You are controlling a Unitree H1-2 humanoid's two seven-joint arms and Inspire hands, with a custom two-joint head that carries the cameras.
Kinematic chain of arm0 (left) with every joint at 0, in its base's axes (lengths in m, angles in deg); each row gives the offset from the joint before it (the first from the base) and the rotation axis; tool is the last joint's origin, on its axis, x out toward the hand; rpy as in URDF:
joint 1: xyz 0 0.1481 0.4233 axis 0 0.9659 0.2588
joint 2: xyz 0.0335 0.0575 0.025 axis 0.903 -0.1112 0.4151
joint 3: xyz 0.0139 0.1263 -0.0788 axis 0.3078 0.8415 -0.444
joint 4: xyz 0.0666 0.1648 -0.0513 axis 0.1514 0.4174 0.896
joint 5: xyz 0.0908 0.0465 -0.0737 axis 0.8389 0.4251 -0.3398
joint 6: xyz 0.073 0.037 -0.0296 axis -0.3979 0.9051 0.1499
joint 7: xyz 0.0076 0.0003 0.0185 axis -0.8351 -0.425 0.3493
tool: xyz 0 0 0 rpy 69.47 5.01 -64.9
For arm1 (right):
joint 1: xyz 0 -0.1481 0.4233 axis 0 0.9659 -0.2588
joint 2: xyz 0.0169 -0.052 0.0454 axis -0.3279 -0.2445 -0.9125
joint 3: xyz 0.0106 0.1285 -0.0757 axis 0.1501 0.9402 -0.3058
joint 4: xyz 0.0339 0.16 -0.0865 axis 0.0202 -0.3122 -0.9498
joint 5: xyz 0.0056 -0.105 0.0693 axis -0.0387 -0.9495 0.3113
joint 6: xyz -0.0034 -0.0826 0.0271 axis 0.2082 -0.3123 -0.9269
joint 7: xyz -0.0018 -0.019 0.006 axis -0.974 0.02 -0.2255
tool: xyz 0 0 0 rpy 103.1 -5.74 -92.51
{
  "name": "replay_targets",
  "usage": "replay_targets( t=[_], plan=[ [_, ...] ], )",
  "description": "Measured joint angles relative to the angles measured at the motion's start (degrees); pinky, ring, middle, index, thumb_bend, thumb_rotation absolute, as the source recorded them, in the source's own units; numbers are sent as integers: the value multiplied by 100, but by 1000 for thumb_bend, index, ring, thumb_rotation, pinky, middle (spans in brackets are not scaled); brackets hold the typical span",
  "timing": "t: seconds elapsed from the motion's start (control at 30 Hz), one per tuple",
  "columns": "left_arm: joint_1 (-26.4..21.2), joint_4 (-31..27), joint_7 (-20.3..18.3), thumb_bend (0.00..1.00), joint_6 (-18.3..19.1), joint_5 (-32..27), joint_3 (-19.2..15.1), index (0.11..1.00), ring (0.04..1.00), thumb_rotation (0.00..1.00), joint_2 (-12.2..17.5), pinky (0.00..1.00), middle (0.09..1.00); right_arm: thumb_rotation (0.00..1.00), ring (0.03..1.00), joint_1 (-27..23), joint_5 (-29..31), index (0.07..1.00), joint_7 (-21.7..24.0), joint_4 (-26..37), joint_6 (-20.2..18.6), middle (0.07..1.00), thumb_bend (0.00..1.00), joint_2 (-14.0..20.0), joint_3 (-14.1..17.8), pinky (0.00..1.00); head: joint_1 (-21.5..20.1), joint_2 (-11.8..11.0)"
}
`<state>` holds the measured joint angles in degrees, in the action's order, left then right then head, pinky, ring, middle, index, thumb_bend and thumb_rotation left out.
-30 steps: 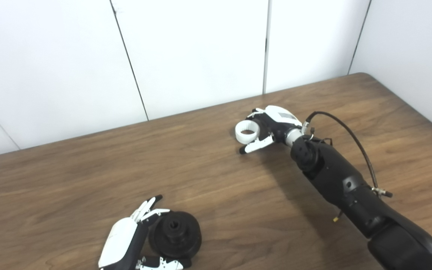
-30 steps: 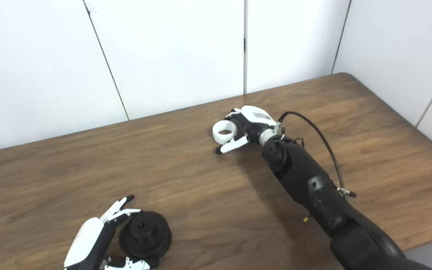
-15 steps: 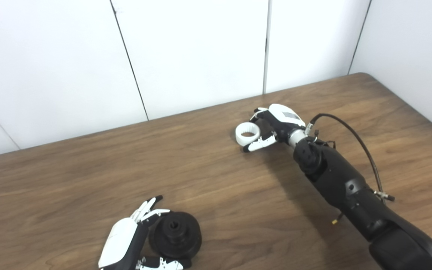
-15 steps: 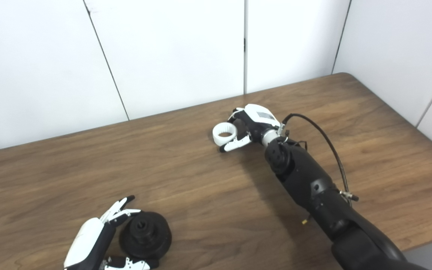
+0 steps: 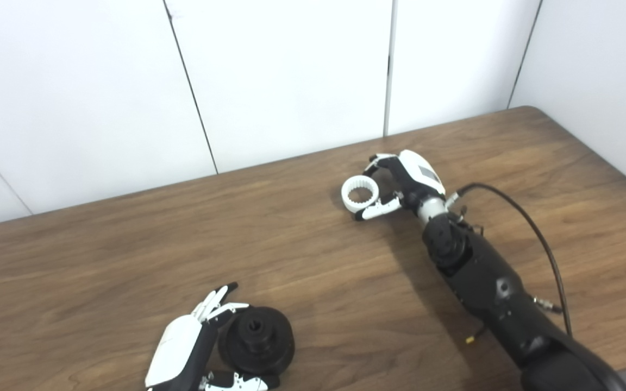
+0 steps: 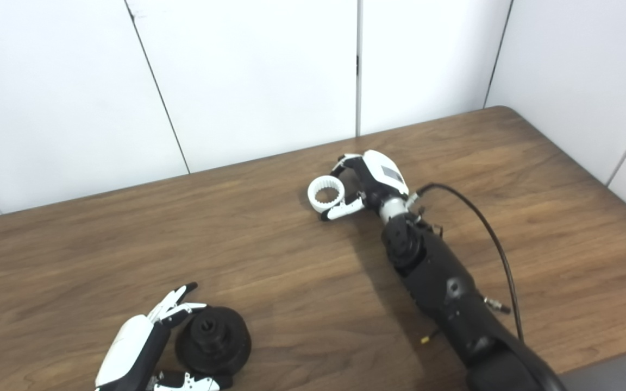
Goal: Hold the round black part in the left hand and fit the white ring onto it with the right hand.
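Left hand point(image 5: 182, 353) hasn't budged over the last second: fingers point(image 5: 216, 300) spread and mostly straight along the far-left flank of the round black part point(image 5: 257, 341), thumb running under its near edge. The hand cups the part and has closed on it. The part is flat on the table point(image 5: 101, 260), hub hole facing up.

Right hand point(image 5: 400, 182) is where the change is. The wrist has rolled, so the white ring point(image 5: 360, 194) now shows its toothed bore to the cameras, where before it sat more edge-on. Fingers curl over the ring's far side and the thumb presses its near rim: a pinch still closing, not yet secure, ring still about at table level.

Ring is well apart from the black part. Pickup isn't done yet; transport is still to do.
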<state>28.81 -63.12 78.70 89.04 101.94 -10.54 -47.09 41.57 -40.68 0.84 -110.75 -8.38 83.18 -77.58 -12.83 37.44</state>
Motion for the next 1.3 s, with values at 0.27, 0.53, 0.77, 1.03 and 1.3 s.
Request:
replay_targets(
  t=[0.27, 0.53, 0.77, 1.03, 1.3],
  plan=[
    [0, 0, 11, 820, 17, 14, 1, 613, 970, 295, -10, 937, 960, 139, 877, 98, 130, 482, -480, -122, 170, 808, 520, -171, 86, 865, 27, 18],
    [0, 1, 26, 818, 14, 14, 1, 614, 970, 293, -22, 937, 962, 138, 874, 311, 199, 482, -517, 161, 200, 805, 521, -206, 110, 838, 53, 17],
    [-1, 8, 29, 822, 22, 20, 2, 613, 967, 290, -45, 941, 959, 142, 863, 616, 267, 481, -340, 918, 202, 807, 520, -229, 157, 791, 114, 26],
    [-18, 33, 60, 825, 18, 52, 10, 614, 964, 294, -76, 932, 955, 143, 870, 632, 397, 481, -40, 1926, 114, 806, 521, -236, 307, 799, 264, 44],
    [-36, 70, 81, 822, 57, 114, 55, 616, 969, 322, -181, 939, 962, 143, 859, 940, 503, 481, 251, 2818, -31, 794, 522, -370, 403, 809, 659, 123]
  ],
)
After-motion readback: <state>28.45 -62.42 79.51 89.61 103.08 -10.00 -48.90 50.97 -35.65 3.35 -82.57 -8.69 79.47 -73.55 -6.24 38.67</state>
